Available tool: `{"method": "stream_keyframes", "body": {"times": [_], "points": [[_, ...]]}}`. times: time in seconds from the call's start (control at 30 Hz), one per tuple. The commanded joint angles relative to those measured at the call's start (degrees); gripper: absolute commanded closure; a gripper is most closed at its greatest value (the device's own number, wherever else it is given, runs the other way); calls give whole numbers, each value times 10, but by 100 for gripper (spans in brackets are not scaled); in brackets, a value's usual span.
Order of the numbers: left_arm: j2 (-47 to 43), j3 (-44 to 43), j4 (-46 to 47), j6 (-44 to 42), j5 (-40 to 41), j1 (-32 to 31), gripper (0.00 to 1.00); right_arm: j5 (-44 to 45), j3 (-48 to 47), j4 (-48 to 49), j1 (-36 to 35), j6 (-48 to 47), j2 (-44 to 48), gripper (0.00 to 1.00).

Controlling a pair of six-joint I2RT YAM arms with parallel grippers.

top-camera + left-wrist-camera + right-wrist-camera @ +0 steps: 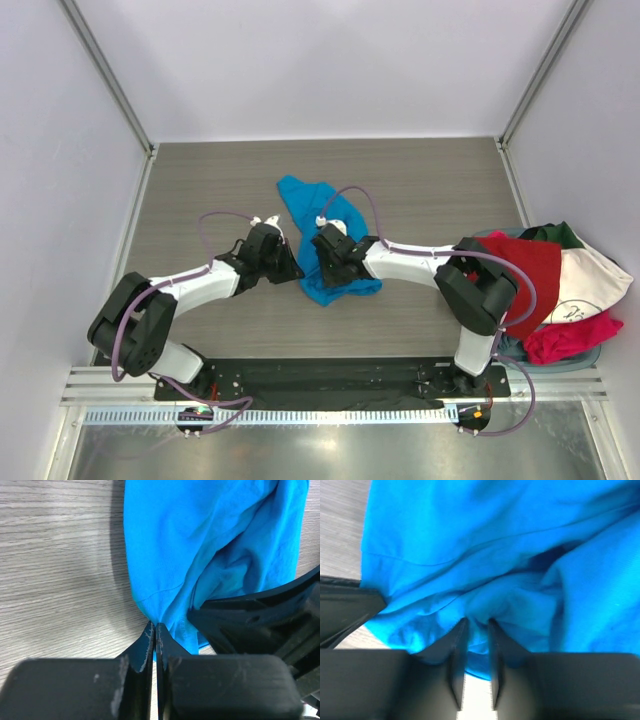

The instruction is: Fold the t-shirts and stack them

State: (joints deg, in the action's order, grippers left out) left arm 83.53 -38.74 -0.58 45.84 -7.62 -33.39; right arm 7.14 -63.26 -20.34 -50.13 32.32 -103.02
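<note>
your left gripper [154, 626] is pinched shut on an edge of the blue shirt [303, 197], which lies crumpled in the middle of the table [190, 190]. your right gripper [476, 623] has its jaws nearly together on a bunched fold of the same shirt, just beside the left. the other shirts [540, 275] sit heaped at the right edge.
</note>
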Motion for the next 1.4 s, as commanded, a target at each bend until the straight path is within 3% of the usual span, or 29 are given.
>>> {"method": "stream_keyframes", "body": {"times": [0.0, 0.13, 0.47, 0.57, 0.87, 1.0, 1.1, 1.2, 1.33, 1.37], "points": [[-5, 3, 23, -5, -10, 1, 100, 34, -14, 0, -1, 13, -5, 76], [-8, 3, 14, -11, -5, 1, 100, 46, 7, -12, 7, 18, 19, 99], [-5, 4, -8, -4, 4, 19, 100, 41, 20, -61, 63, -4, 180, 99], [0, 4, -6, 5, -21, 51, 100, 25, 11, -90, 111, -22, 226, 99], [-48, -18, -63, 24, 33, 96, 100, -25, 4, -125, 297, -30, 360, 99], [-23, -99, -89, 25, 32, 100, 100, -64, -71, -146, 351, -37, 360, 99], [28, -210, -115, 27, 12, 100, 100, -111, -165, -155, 385, -32, 342, 99], [75, -370, -157, 27, -20, 93, 100, -118, -292, -187, 418, -30, 323, 99], [132, -625, -273, 1, -13, 59, 100, -105, -551, -276, 446, -37, 288, 99], [162, -744, -297, -2, -12, 45, 100, -100, -596, -289, 445, -40, 281, 99]]}}
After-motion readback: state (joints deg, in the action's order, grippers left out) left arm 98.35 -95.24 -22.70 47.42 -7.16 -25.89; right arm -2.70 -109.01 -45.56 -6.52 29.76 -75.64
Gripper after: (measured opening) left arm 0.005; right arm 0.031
